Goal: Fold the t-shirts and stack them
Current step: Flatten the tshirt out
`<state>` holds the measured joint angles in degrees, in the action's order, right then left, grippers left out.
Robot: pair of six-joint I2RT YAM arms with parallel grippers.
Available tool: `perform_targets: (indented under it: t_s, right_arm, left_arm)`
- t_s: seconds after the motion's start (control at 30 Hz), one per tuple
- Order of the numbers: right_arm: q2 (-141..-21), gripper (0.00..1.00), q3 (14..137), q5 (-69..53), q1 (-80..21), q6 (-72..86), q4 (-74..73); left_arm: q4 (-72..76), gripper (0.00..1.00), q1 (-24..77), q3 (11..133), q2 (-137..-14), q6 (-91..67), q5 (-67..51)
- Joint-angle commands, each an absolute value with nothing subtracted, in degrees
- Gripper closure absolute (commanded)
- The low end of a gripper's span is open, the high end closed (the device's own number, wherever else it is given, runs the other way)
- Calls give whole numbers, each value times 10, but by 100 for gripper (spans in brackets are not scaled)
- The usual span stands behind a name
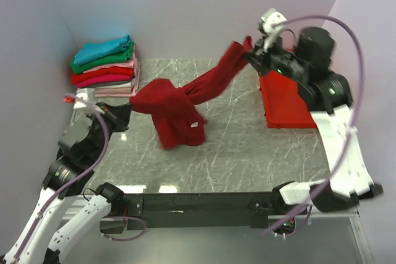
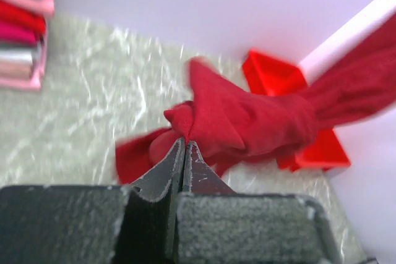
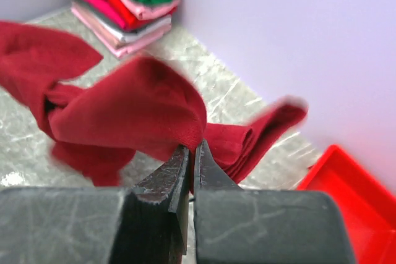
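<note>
Dark red t-shirt (image 1: 179,112) is gripped at two ends. The left tool (image 2: 185,146) is closed tight on a bunched corner. The right tool (image 3: 192,153) is closed on the opposite end, though blur there makes the exact fold hard to read. The cloth stretches between them, raised at the right, its bulk drooping near the left tool over the table (image 1: 247,153), white label (image 1: 195,125) showing. Folded stack (image 1: 105,65) sits at the far-left corner; red tray (image 1: 288,106) lies on the right side.
</note>
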<state>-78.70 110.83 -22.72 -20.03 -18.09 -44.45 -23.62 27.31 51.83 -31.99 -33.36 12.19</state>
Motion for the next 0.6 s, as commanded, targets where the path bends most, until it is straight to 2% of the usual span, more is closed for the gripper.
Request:
perform_targets:
  t_s: [0.0, 0.13, 0.4, 0.57]
  right_arm:
    - [-745, 100, 1053, -222, -199, -185, -406]
    - [-685, 100, 1021, -190, -199, -186, -387]
    - [-664, 100, 971, -159, -197, -179, -369]
    - [-664, 100, 912, -127, -196, -184, -345]
  left_arm:
    - [-201, 100, 274, 535, -283, -292, 144]
    - [-192, 100, 274, 535, -254, -279, 166]
    - [-175, 100, 273, 509, -257, -308, 178]
    - [-143, 100, 274, 464, -314, -355, 157]
